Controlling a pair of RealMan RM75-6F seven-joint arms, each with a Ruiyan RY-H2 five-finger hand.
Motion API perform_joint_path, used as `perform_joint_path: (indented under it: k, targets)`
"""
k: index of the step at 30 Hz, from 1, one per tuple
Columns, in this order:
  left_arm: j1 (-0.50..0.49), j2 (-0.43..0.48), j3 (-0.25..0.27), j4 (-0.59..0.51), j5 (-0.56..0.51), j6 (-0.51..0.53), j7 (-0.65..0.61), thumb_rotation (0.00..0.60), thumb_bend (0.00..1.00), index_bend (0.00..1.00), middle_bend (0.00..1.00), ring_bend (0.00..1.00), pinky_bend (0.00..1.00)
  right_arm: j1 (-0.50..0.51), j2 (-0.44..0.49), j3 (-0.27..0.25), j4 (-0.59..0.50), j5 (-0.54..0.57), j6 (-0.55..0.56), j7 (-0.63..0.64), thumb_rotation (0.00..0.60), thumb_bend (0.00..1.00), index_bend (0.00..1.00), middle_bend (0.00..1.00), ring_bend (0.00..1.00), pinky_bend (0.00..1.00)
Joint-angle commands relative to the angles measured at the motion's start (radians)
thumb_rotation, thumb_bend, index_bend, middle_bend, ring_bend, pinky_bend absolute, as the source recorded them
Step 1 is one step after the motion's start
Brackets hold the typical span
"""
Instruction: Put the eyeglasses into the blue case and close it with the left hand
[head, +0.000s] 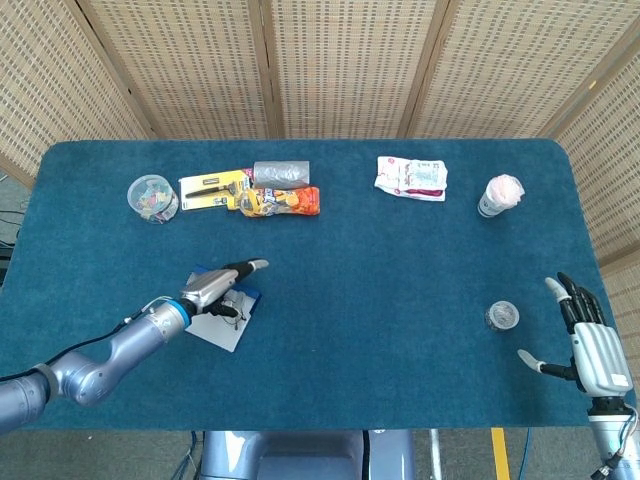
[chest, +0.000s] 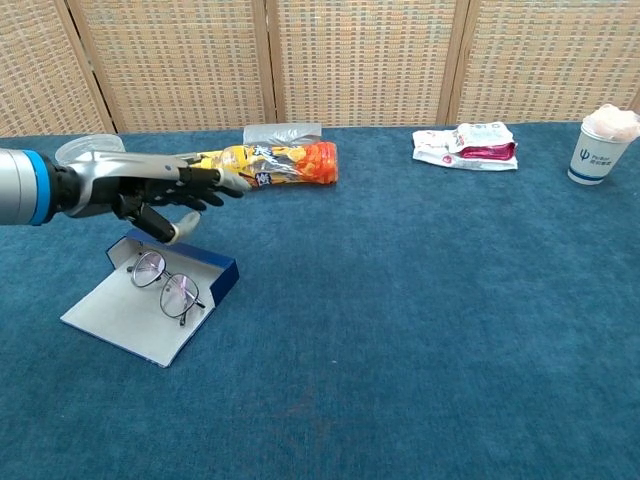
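Both hands hold nothing right now. Your left hand (chest: 160, 190) hovers flat with fingers stretched out, and the eyeglasses (chest: 164, 284) lie just under it in the open blue case (chest: 150, 305). Right hand (head: 592, 345) is spread open, well apart from them.

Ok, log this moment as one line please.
left hand: over case, fingers extended, holding nothing | eyeglasses: in open blue case | lid: not closed | right hand: idle, open

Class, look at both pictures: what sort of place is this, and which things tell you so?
Probably a robot test bench, not a home: a blue cloth table, woven screens behind, and assorted items like eyeglasses set out.
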Motion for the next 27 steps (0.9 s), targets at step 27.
perform_joint_path:
  k: [27]
  targets:
    - [0.077, -0.181, 0.24, 0.159, 0.098, 0.419, 0.519, 0.6, 0.0, 0.0, 0.0, 0.0, 0.0, 0.001, 0.005, -0.003, -0.001, -0.003, -0.006, 0.014, 0.6, 0.0, 0.0, 0.0, 0.0, 0.0]
